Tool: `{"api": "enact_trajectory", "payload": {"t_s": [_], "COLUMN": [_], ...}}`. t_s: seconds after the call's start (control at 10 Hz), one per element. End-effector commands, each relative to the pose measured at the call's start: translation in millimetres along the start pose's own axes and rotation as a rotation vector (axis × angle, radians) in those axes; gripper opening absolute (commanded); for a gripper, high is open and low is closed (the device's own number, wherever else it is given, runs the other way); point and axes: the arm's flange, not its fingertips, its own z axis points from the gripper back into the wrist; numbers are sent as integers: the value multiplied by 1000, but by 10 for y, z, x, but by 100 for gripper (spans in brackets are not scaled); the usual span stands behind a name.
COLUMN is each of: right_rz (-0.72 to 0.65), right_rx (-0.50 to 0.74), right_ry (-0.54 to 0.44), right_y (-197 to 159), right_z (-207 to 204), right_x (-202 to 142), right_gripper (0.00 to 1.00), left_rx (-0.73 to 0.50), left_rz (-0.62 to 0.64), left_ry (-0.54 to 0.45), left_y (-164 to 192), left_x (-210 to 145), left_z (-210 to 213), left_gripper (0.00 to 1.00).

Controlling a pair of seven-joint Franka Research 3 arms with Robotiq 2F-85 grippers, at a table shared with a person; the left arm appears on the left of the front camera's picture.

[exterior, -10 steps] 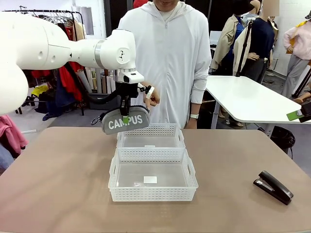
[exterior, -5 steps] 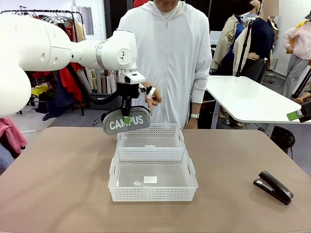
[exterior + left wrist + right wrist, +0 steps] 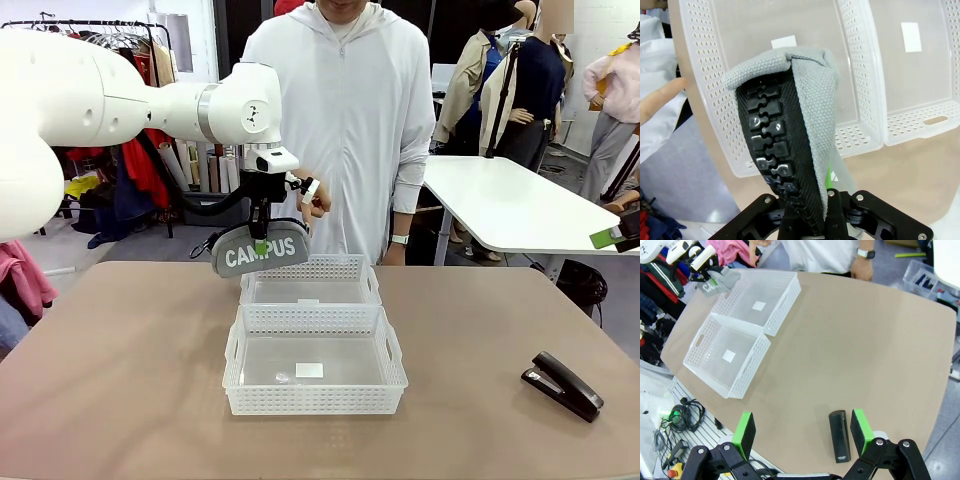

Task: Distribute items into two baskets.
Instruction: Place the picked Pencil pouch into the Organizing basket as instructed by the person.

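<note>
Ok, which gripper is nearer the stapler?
Right. The right gripper hangs open above the stapler; the left gripper holds the pouch over the far basket.

Level front view; wrist views overlooking baskets (image 3: 315, 400)

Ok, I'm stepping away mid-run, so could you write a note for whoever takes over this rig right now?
Left end effector: shut on the grey soft zip pouch with white CAMPUS lettering, held in the air over the left end of the farther white perforated plastic basket.
Right end effector: open, holding nothing, high above the black desk stapler lying on the brown table, right side.
Done: pouch picked up.
Left: release the pouch into a basket; stapler probably goes into the nearer white basket.
</note>
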Motion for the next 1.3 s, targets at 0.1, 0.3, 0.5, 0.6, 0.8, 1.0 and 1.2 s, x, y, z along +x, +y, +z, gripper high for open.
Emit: {"api": "enact_trajectory", "payload": {"t_s": [0.1, 0.3, 0.5, 0.6, 0.8, 1.0, 1.2], "right_rz": [11, 11, 11, 11, 11, 11, 11], "right_rx": [23, 23, 23, 23, 23, 23, 23], "right_ry": [-22, -22, -22, -22, -22, -22, -22], "right_y": [-1, -1, -1, -1, -1, -1, -1], "right_z": [-6, -6, -6, -6, -6, -6, -6], "right_x": [-9, -9, -9, -9, -9, -9, -9], "right_gripper": [100, 100, 100, 100, 100, 100, 100], "left_rx": [4, 0, 16, 24, 28, 51, 60], "left_rz": [2, 0, -39, -45, -78, -67, -60], "left_ry": [1, 0, 13, 12, -23, -22, -45], "left_y": [-17, 0, -193, -280, -404, -433, -373], "left_x": [-18, 0, 231, 320, 507, 651, 820], "left_z": [30, 0, -3, 16, 40, -17, -112], "left_gripper": [0, 0, 0, 0, 0, 0, 0]}}
